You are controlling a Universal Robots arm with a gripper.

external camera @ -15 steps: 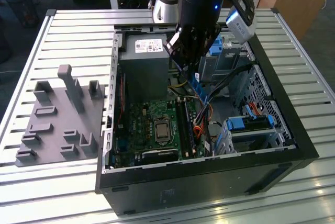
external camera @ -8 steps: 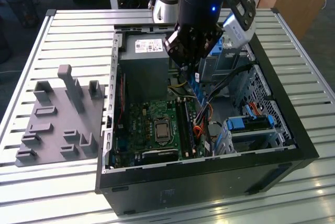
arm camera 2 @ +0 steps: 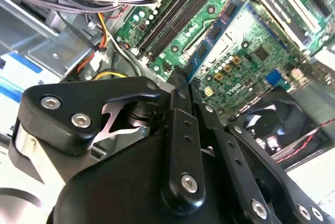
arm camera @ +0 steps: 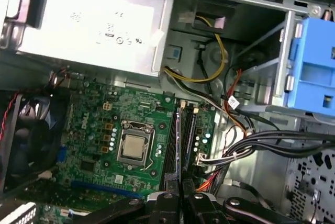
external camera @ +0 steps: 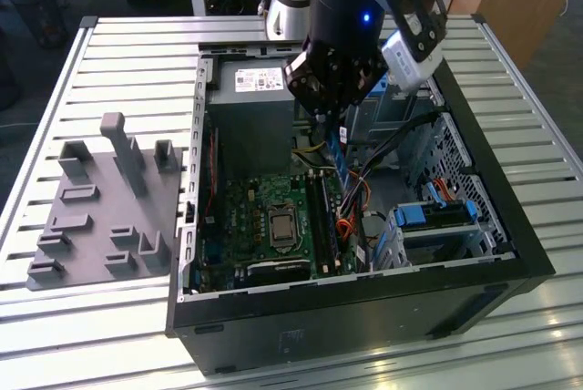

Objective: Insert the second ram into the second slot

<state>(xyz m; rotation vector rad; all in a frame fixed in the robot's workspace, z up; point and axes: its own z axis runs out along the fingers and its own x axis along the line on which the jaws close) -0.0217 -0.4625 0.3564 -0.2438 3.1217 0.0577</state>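
— Is the second ram (external camera: pixel 340 160) seated?
— Not yet, it seems. The pincer (external camera: pixel 334 128) is clamped on its upper edge and holds it upright over the memory slots (arm camera: pixel 188 140). Lowering it and pressing it home are left.

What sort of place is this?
Likely a robotics lab or test bench: a robot's end effector holds the second ram in an open computer case on a slatted metal table.
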